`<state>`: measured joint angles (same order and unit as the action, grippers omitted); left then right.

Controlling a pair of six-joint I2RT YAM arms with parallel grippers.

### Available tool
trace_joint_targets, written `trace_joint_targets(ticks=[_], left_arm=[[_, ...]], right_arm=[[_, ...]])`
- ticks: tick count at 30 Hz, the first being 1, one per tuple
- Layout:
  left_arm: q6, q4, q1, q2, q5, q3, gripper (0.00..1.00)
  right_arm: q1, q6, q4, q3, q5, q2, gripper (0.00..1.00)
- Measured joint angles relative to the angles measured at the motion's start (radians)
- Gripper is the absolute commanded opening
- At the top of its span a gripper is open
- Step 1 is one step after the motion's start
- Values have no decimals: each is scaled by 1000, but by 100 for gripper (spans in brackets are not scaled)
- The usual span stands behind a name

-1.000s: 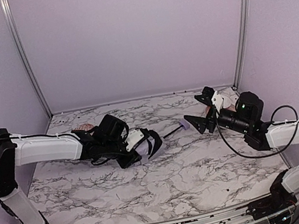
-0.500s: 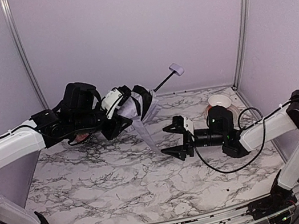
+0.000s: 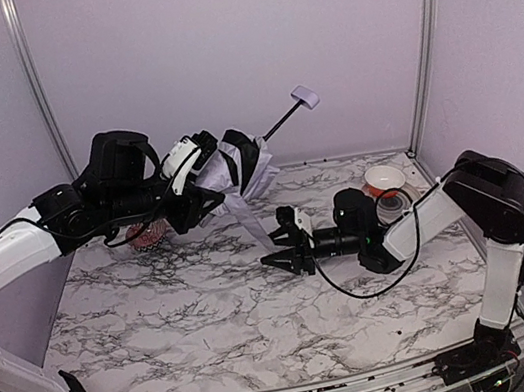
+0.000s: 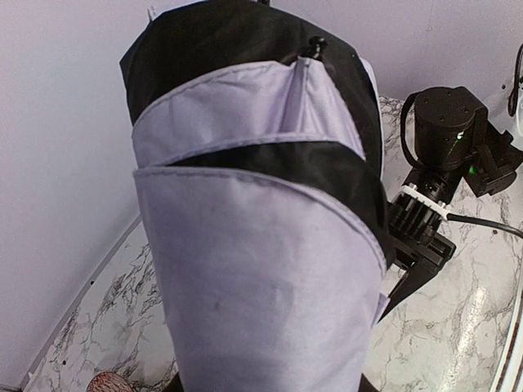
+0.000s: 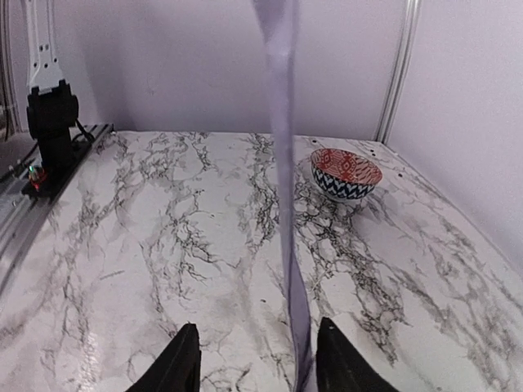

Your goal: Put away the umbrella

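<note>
marbled desk [image 3: 211,307], lavender walls behind. the left claw [image 3: 205,173] is clenched on the umbrella [image 3: 241,164], held above the desk's back left, handle [image 3: 304,96] tilted up toward the back wall. the right claw [image 3: 287,249] is released, fingers either side of a hanging fabric strip [image 5: 282,163].

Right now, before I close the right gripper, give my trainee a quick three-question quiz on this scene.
1. True or false: the umbrella is held up off the table.
2. The right gripper is: A open, B shut.
3. Fill in: the fabric strip hanging from the umbrella runs ___ the right gripper's fingers.
Key: 1 true; 2 A; 3 between.
</note>
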<state>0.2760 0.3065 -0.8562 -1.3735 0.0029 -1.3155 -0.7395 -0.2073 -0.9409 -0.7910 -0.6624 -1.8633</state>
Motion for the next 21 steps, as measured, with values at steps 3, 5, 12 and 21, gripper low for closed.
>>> trace_joint_targets(ticks=[3,5,12,21], left_arm=[[4,11,0,0,-3,-6,0],[6,14,0,0,-3,-11,0],[23,39,0,14,16,-13,0],[35,78,5,19,191,11,0]], right_arm=[[-1,3,5,-14,-5,-13,0],[-2,5,14,-17,-2,-16,0],[32,41,64,-32,15,-17,0],[156,69,60,-131,-18,-17,0]])
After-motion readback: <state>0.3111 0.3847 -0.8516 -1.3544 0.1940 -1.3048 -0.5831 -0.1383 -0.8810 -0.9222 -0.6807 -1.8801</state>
